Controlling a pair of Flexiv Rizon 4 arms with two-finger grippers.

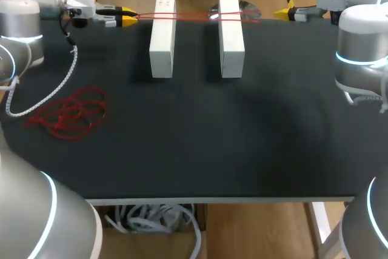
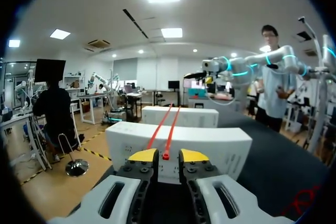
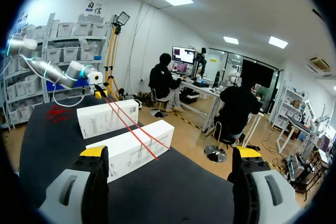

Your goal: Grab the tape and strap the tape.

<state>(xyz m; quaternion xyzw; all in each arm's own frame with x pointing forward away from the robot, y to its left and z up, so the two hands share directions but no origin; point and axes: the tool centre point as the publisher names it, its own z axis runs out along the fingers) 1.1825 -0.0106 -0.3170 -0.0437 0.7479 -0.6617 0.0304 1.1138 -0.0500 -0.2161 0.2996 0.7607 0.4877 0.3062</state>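
L claw (image 1: 128,17), upper left, pinches red tape (image 1: 194,16); long axis left-right over boxes (image 1: 162,40). R claw (image 1: 282,13) gapes empty, just beside free end.

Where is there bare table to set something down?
Free: the near half in front of the white boxes, and the right side beyond them. Crowded: the far edge, where red tape spans both boxes, and the left, around the loose red coil.

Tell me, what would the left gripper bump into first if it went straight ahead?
Probably the nearer white box, just ahead of the left gripper; its red tape runs over that box.
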